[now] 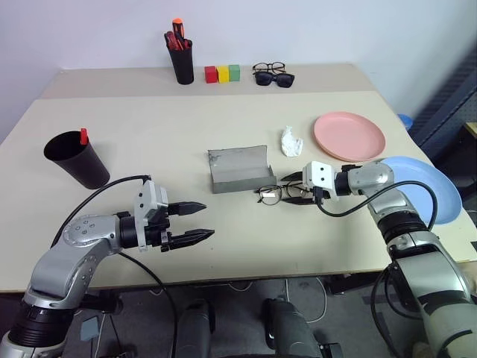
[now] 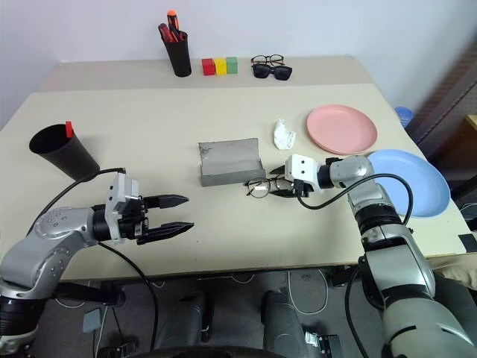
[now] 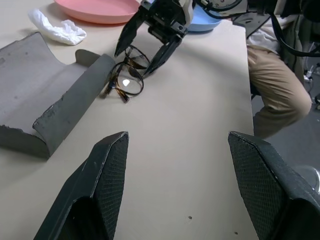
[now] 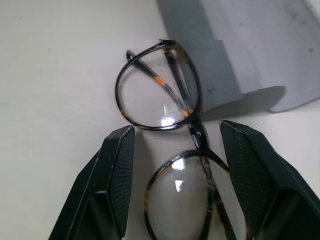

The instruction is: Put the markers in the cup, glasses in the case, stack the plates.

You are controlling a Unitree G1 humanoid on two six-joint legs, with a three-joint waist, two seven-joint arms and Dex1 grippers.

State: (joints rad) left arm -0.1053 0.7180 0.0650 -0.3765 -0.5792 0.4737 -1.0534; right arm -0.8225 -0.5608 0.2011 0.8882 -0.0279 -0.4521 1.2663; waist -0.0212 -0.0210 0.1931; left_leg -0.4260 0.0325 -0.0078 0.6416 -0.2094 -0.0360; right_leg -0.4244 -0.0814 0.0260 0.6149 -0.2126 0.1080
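With the right gripper open astride the glasses, it should close gently on the frame. The left gripper hangs open, empty.

No readable text, label, brand or number on any object; case and cup surfaces plain.

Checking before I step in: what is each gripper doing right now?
Left gripper: open, empty.
Right gripper: open, fingers either side of the glasses.
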